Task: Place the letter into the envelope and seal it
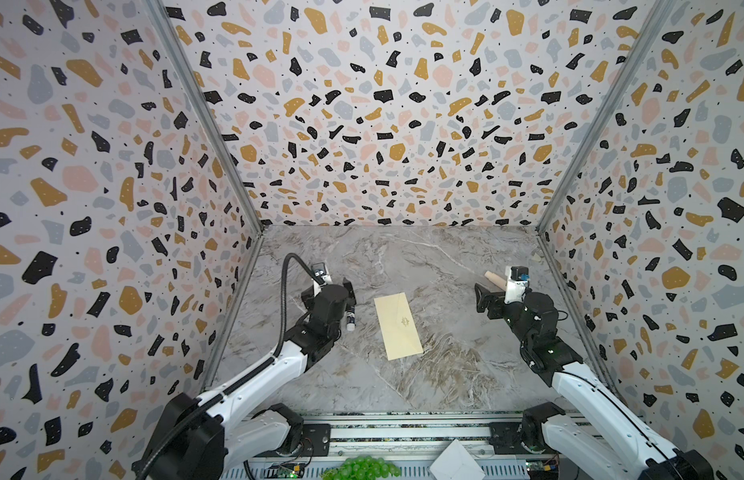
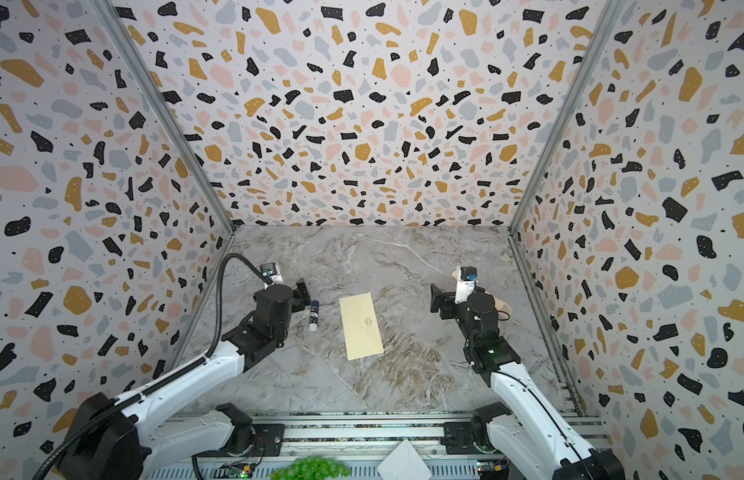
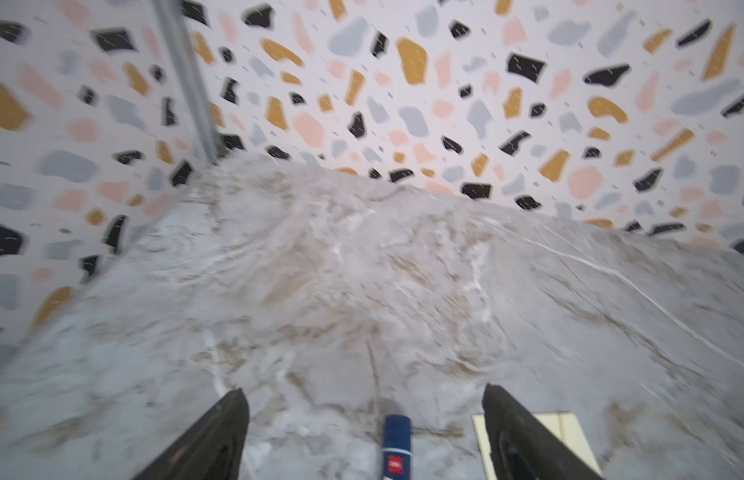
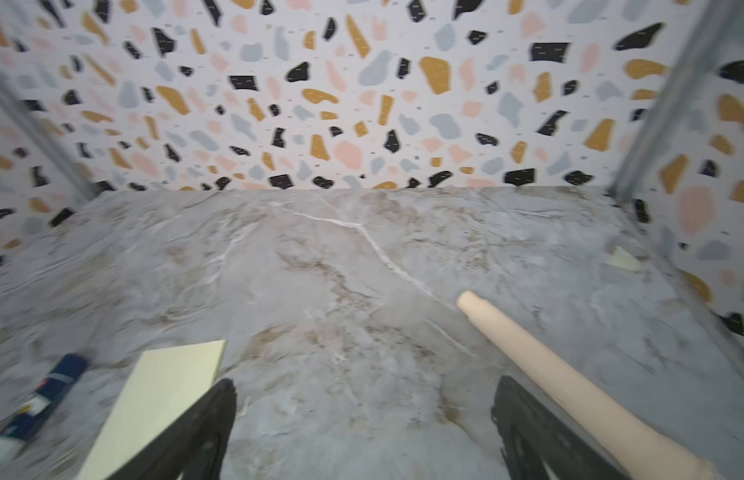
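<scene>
Left gripper (image 3: 362, 390) has its jaws spread and holds nothing. The glue stick (image 3: 397, 446) lies on the table (image 3: 362, 291) beneath them, just left of the envelope (image 1: 398, 325). Right gripper (image 4: 364, 381) is spread and empty too, right of the envelope. The envelope lies flat, emblem up, apart from both. The letter is not visible, and I cannot tell whether it is inside. A wooden rod (image 4: 561, 374) lies right of the envelope and beyond it. Risks: an unpressed flap may lift, and a low jaw may roll the stick or rod onto the envelope.
</scene>
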Available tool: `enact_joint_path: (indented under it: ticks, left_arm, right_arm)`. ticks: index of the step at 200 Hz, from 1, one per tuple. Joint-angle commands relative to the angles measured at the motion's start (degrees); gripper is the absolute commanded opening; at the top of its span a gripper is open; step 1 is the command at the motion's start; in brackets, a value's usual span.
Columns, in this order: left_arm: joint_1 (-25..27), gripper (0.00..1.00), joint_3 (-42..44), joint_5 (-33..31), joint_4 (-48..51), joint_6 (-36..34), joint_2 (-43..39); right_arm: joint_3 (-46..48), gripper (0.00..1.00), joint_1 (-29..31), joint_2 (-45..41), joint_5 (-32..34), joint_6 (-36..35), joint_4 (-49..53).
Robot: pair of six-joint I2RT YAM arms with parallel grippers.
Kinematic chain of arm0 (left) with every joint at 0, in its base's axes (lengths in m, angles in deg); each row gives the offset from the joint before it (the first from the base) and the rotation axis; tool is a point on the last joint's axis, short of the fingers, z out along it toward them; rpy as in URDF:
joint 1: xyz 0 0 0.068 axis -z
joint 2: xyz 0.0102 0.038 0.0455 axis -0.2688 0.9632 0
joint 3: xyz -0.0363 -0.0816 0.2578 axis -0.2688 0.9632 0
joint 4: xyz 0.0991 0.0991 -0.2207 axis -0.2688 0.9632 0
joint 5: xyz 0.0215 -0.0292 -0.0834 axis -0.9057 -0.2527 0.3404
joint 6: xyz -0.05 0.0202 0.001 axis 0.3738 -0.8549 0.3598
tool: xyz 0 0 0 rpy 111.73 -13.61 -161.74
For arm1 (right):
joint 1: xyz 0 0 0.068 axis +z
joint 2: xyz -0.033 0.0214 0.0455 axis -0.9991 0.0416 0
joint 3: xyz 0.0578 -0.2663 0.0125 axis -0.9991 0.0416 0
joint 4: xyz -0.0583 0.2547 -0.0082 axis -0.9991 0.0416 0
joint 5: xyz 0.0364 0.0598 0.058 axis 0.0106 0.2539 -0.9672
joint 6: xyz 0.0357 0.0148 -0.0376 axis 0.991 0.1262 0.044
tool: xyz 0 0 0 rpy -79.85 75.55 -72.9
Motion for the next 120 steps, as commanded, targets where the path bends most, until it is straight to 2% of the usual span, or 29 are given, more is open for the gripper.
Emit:
enact_joint_path:
  ticks: [1,14,36,70,88,108,112,120]
  left_arm:
    - [-0.89,0.98,8.07,-17.68,-18.58,-12.32,-3.17]
    - [-2.32,0.98,11.9,-19.36,-25.11,-16.36,-3.78]
    - [-6.53,0.99,17.32,-15.91,-35.8,-18.39,-1.36]
    - [-10.44,0.98,22.32,-12.24,-52.13,-24.39,8.14]
    - [-12.78,0.97,21.31,-6.34,-50.12,-23.07,11.69]
    - [-14.6,0.97,23.75,-3.13,-59.17,-23.04,17.38]
    - [-14.83,0.97,24.0,-2.57,-61.11,-23.32,18.29]
    - [-15.35,0.97,23.06,-1.4,-58.9,-23.14,18.39]
  right_arm:
    - [4.92,0.97,-4.63,1.0,7.02,1.07,-10.0]
    - [9.54,0.97,-6.92,2.71,7.06,-0.17,-18.08]
    - [15.55,0.98,-8.68,8.67,7.14,-3.83,-32.49]
    - [16.35,0.98,-8.96,22.33,5.48,-6.81,-46.12]
    - [13.87,0.98,-8.73,26.38,1.29,-11.77,-47.5]
    - [16.26,0.99,-9.23,34.75,-0.18,-12.1,-59.49]
    - [16.87,0.99,-9.18,36.97,-0.61,-12.76,-64.99]
    - [17.67,1.0,-8.82,37.98,-1.12,-13.79,-67.78]
